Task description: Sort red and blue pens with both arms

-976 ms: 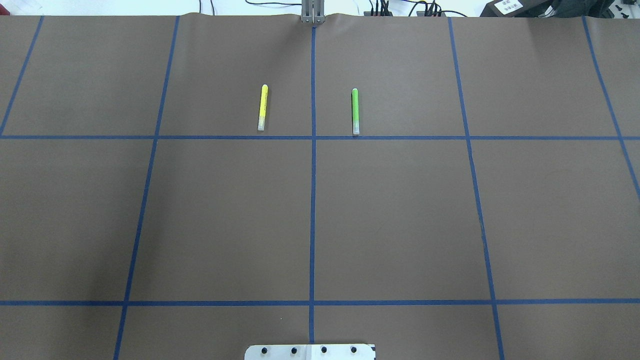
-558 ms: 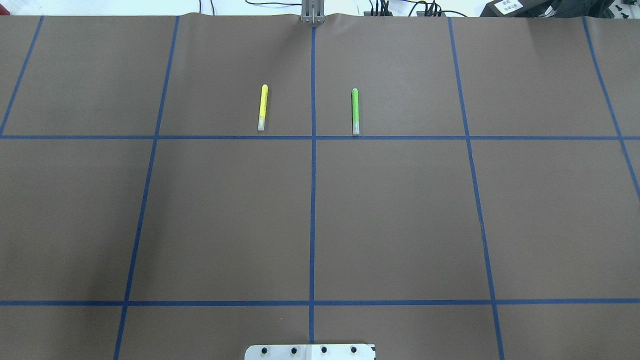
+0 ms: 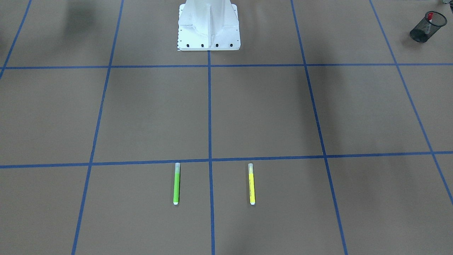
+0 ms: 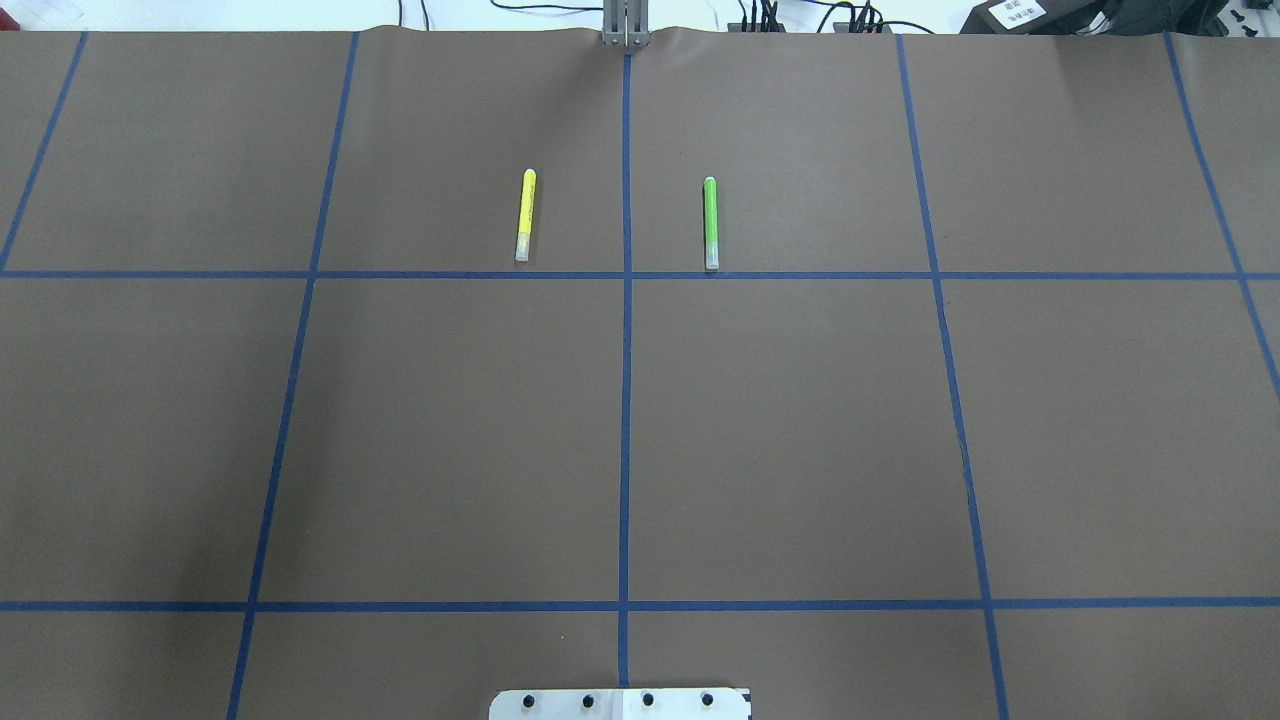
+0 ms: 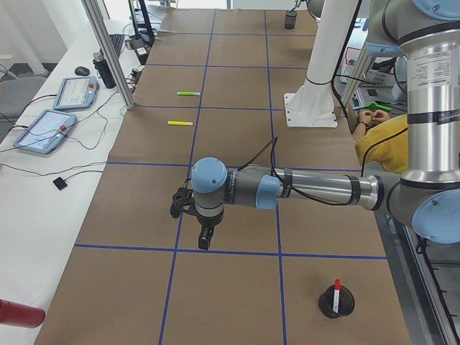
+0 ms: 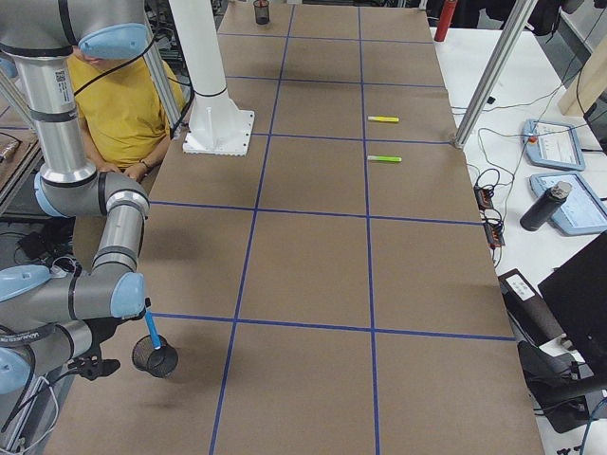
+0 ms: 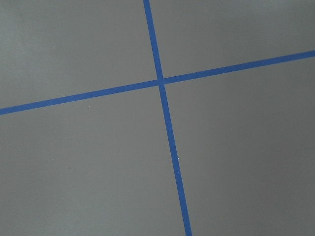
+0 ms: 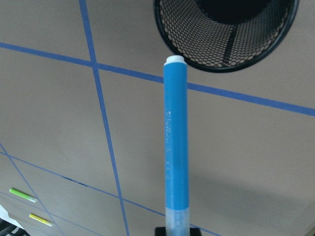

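The blue pen (image 8: 176, 147) runs up the middle of the right wrist view, and my right gripper (image 8: 172, 231) is shut on its clear-capped end. Its white end sits just short of the rim of a black mesh cup (image 8: 226, 34). From the right side, the blue pen (image 6: 152, 329) leans over that cup (image 6: 156, 360). The red pen (image 5: 336, 293) stands in another mesh cup (image 5: 336, 305) at the table's left end. My left gripper (image 5: 205, 241) hangs above a tape crossing near that cup; I cannot tell whether it is open or shut.
A yellow marker (image 4: 524, 215) and a green marker (image 4: 710, 222) lie side by side at the far middle of the brown, blue-taped table. The white robot base (image 3: 208, 24) stands at the near edge. A person in a yellow shirt (image 6: 114, 104) sits behind the robot.
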Robot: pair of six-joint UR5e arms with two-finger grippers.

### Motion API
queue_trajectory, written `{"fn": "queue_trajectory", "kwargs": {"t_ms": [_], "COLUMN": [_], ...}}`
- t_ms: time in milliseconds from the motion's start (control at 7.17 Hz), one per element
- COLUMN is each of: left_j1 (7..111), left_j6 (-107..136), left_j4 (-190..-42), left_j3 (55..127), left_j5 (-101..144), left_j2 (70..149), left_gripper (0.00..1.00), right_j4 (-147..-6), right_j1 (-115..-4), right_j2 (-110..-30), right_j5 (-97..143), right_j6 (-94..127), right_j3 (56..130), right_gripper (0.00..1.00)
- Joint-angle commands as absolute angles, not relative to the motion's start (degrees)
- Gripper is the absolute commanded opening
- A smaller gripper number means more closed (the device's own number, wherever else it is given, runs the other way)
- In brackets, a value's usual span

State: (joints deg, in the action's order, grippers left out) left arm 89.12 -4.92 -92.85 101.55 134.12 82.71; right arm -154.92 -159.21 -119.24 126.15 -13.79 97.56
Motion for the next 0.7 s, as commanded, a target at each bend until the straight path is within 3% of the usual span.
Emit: {"fn": "queue_trajectory", "kwargs": {"t_ms": [0,139,279,418,558], "left_j1": [89.12,89.12,89.12,89.12,89.12], "left_j6": [-4.92,-4.92,-4.92,-4.92,-4.92], "left_j4": [-93.08,-93.08,-93.16,-93.16,-93.25], "left_j3": [101.51,101.51,101.60,101.60,101.60], "left_j5": [134.12,134.12,134.12,134.38,135.78], "left_j2": [82.71,82.71,82.71,82.62,82.18], "left_gripper": [1.00,1.00,1.00,1.00,1.00], "right_j4": [-153.28,-153.28,-153.37,-153.37,-153.28], "right_j1": [-159.34,-159.52,-160.30,-161.18,-161.19], "right_j2": [-119.18,-119.18,-118.92,-118.39,-118.39], "right_j5": [126.04,126.04,126.04,126.04,126.12], "right_j6": [-14.06,-14.15,-14.15,-14.15,-14.15], "right_j3": [96.15,95.98,96.24,96.41,96.24], "right_gripper": [0.00,0.02,0.23,0.99,1.00]}}
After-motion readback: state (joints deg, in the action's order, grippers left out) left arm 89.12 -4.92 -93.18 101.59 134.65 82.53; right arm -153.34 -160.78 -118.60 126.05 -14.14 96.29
